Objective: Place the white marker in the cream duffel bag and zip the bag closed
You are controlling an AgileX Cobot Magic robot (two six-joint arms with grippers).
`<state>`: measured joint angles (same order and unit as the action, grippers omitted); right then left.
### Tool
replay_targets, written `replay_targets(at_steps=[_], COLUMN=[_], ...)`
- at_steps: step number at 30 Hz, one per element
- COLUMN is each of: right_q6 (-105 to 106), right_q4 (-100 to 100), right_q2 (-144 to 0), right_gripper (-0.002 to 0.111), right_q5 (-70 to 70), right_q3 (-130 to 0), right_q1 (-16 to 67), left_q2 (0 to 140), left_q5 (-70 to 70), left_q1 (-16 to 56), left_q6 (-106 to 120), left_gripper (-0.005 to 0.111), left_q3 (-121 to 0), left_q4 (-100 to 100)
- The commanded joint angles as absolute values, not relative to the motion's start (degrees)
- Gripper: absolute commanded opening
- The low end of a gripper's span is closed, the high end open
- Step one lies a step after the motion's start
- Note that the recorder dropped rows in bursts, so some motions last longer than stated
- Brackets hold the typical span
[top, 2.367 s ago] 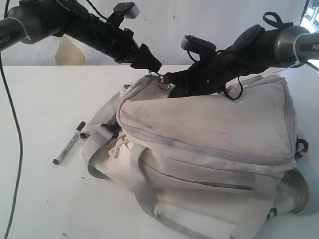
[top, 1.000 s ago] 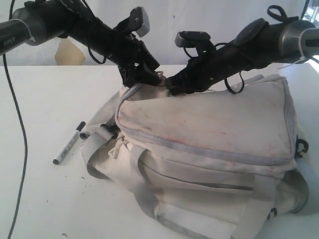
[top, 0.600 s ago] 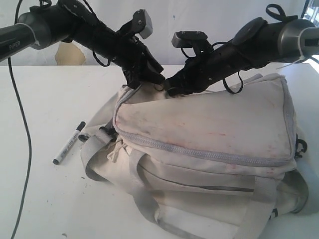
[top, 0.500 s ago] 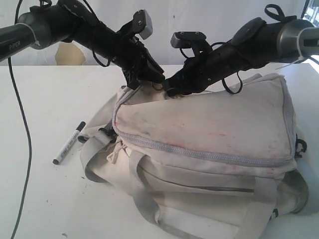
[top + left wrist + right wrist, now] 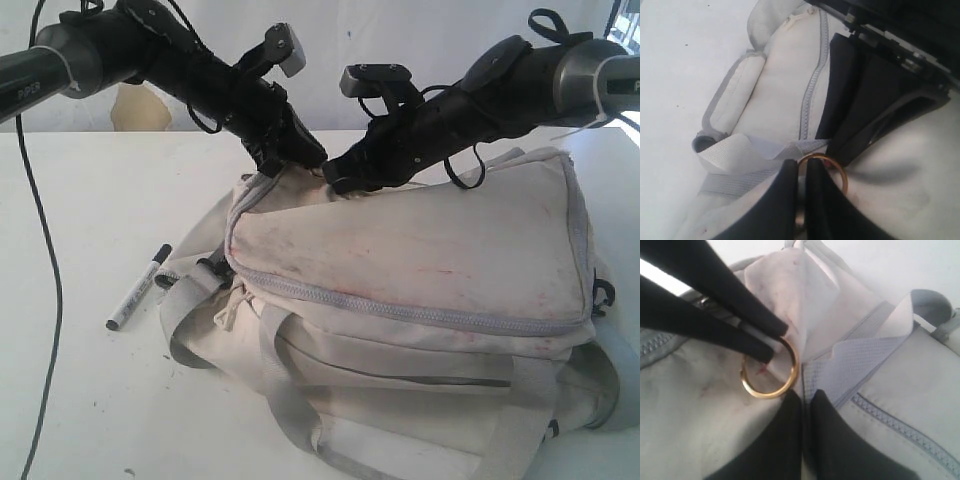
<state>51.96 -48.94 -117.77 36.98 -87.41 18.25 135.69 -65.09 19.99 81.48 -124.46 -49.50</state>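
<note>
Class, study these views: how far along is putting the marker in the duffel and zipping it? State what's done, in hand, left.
Done: nothing yet; the white marker lies on the table beside the cream duffel bag. In hand: the left pincer is shut on the gold ring at the bag's top corner, the right pincer shut on fabric beside it. Left: open it, load the marker, zip closed.
</note>
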Motion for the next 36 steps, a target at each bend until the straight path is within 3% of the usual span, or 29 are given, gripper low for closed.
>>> replay_targets(at_steps=[1,26,36], right_q6=[50.18,34.05,31.61], right_q4=[-49.88,-49.88,-49.88], right_q2=[-116.75,-116.75,-116.75], right_gripper=[0.0,0.0,0.0], right_q5=[34.43,20.05,19.24], right_q3=[-87.57,-87.57,-87.57], right_q1=[18.21,18.21,18.21], left_q2=[133.62,127.28,123.76], left_q5=[-68.5,-69.96,-69.96], left_q1=[20.12,20.02,20.02], left_q6=[77.71,46.61,48.23], left_gripper=[0.0,0.0,0.0], left_q3=[-124.76,-124.53,-114.56], left_q4=[-48.71,-31.31,-36.44])
